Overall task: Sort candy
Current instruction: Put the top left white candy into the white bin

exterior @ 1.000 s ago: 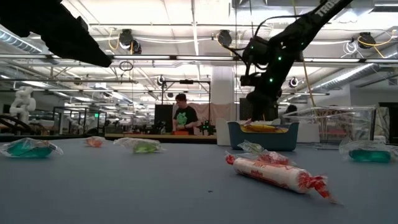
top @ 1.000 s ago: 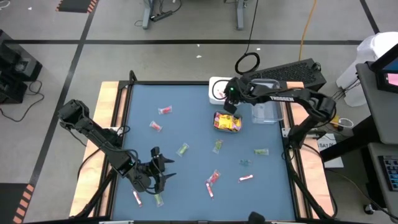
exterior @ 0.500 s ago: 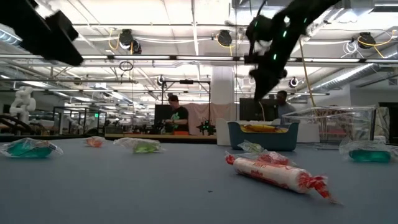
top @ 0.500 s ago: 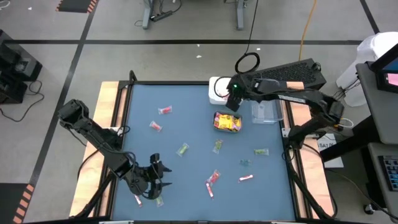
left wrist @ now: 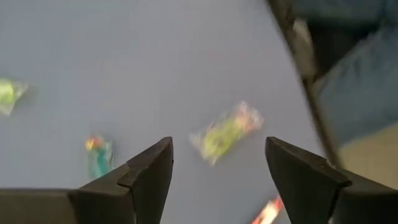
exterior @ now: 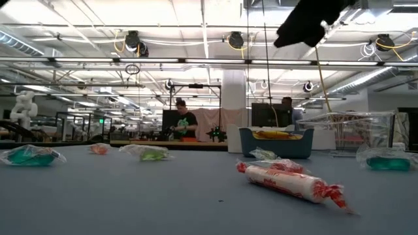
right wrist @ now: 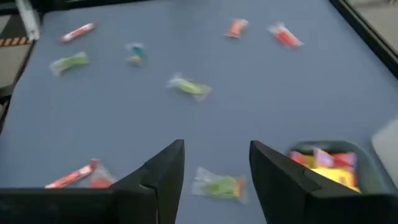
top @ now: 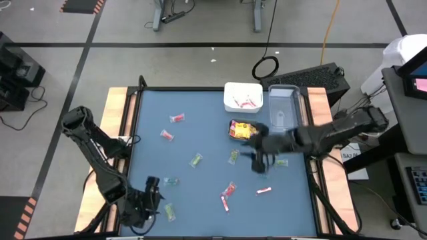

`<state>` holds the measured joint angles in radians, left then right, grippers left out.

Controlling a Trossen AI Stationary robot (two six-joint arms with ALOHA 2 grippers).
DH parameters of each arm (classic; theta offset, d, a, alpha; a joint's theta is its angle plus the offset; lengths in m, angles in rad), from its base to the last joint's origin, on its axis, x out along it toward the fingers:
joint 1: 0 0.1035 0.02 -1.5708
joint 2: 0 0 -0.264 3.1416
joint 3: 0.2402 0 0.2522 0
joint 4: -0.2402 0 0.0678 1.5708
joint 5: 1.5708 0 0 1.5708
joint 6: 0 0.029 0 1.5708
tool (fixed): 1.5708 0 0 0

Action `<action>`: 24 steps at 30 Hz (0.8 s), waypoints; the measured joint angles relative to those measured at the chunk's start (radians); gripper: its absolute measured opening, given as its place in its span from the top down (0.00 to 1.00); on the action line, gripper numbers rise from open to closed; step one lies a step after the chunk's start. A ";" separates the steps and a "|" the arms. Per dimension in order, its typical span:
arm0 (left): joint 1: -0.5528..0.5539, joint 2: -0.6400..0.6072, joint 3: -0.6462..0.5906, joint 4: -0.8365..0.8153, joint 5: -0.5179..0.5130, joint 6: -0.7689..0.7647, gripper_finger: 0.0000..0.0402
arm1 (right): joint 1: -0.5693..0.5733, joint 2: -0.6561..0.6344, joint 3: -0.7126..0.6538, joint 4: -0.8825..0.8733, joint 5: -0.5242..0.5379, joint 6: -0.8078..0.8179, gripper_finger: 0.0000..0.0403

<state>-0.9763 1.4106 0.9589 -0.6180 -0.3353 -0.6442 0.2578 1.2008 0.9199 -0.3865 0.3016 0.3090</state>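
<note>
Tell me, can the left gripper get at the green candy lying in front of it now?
Probably yes. The left gripper is open, the green candy lies ahead between its fingers' line, and nothing stands between them on the table.

A blue-topped table (top: 200, 133) with wooden side rails carries everything. At its far edge, right of centre, stand 3 containers: a white tray (top: 243, 97), a clear tub (top: 283, 108) just right of it, and a teal bin (top: 241, 130) nearer in. Loose candy (top: 195, 161) lies scattered over the middle and near part: red pieces (top: 177, 119) far left, green pieces (top: 169, 212) near left, and pink-white sticks (top: 263, 191) near right.
</note>
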 joint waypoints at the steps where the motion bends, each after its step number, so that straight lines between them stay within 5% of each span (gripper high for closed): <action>1: -0.004 0.000 -0.002 -0.022 0.015 0.005 0.35 | 0.045 0.016 -0.009 0.036 0.048 0.001 0.58; 4: -0.017 0.005 -0.016 -0.035 0.116 0.031 0.35 | 0.152 0.068 -0.032 0.105 0.165 -0.004 0.58; 9: -0.077 0.019 -0.041 -0.036 0.209 0.052 0.35 | 0.242 0.179 -0.033 0.166 0.194 0.014 0.58; 24: -0.184 0.036 -0.159 0.088 0.119 0.091 0.35 | 0.265 0.386 -0.033 0.420 0.198 -0.055 0.58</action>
<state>-1.1606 1.4464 0.7995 -0.5304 -0.2163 -0.5533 0.5228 1.5867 0.8871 0.0333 0.4994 0.2543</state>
